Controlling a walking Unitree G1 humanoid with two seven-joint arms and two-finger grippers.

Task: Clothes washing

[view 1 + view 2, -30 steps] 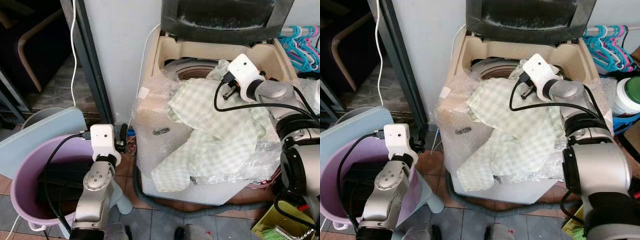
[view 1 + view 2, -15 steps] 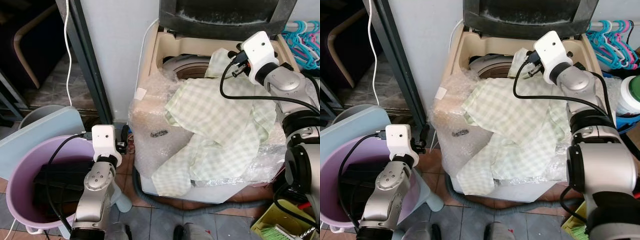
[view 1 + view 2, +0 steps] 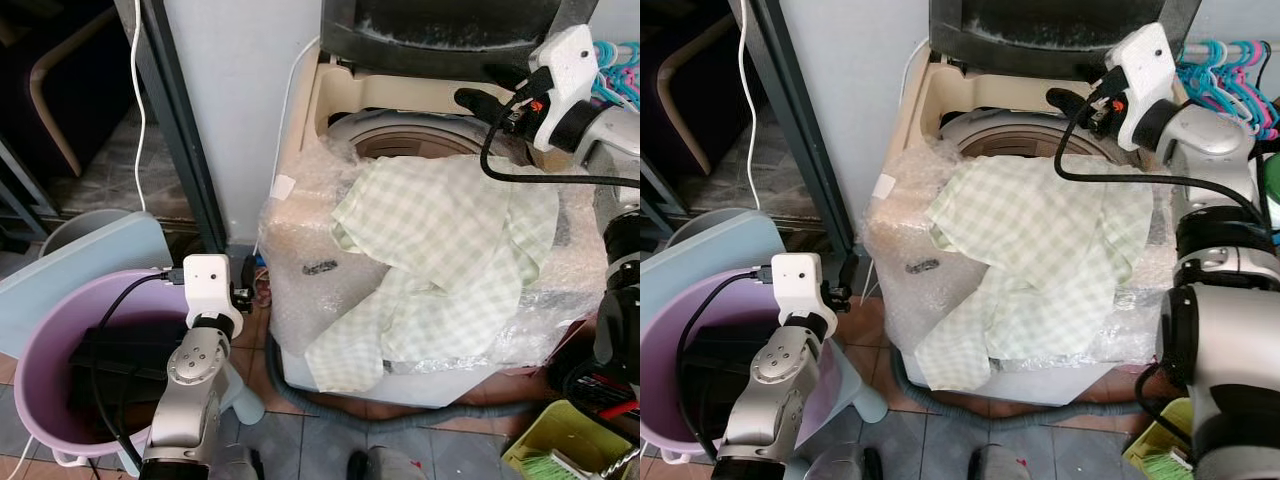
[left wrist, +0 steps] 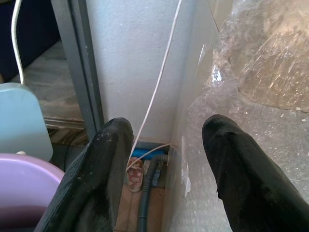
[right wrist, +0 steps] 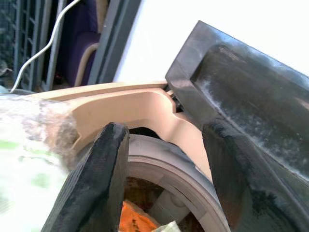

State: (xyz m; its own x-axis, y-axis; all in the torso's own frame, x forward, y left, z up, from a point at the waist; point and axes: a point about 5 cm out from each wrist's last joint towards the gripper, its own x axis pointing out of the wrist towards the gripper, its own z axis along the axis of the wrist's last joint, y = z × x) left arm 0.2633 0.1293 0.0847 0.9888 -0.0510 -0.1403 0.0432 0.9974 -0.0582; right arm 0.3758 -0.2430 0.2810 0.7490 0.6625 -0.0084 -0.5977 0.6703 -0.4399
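Observation:
A green-and-white checked cloth (image 3: 440, 240) lies draped over the front of the beige top-loading washing machine (image 3: 330, 90) and hangs down its bubble-wrapped front. The dark lid (image 3: 430, 30) stands open above the round drum opening (image 3: 410, 140). My right gripper (image 3: 478, 100) hovers open over the drum's back right, above the cloth and holding nothing. Past its fingers (image 5: 111, 159), the drum rim and something orange (image 5: 135, 220) inside it can be seen. My left gripper (image 3: 245, 295) hangs open low beside the machine, facing the gap at the wall (image 4: 145, 72).
A purple basin (image 3: 40, 370) holding a dark item (image 3: 120, 350) stands on the floor at the left, with a pale blue panel (image 3: 80, 260) behind it. Coloured hangers (image 3: 615, 70) hang at the far right. A grey hose (image 3: 400, 420) runs under the machine, near a yellow-green box (image 3: 560, 440).
My right gripper has let go of the cloth's corner and risen to the back right. The lifted corner has dropped flat onto the machine. The left arm has stayed put.

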